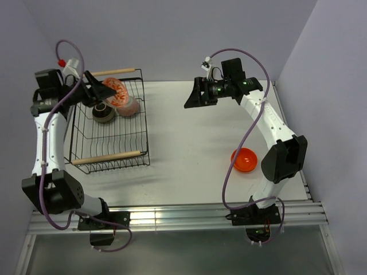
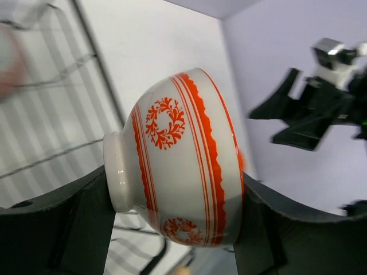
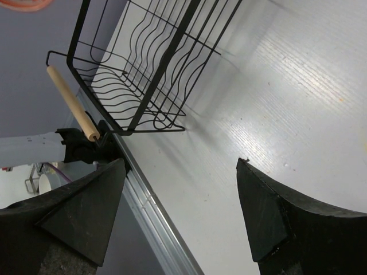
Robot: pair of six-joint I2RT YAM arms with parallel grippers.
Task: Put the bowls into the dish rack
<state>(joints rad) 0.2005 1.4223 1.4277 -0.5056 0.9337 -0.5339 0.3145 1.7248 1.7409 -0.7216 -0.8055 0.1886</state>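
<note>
A tan-brown bowl [image 1: 103, 113] and a pinkish bowl [image 1: 129, 106] are seated in the dish rack [image 1: 114, 146] at the counter's [image 1: 189, 143] left edge. A patterned bowl [image 2: 178, 160] is gripped above them by the left tool [image 2: 172, 220]; the right tool [image 3: 180, 166] is held open.

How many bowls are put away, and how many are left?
Two sit in the dish rack: a brown bowl and a pinkish bowl. The left fingers hold the red-and-white bowl over it. The orange bowl waits on the table; the right fingers are open.
</note>
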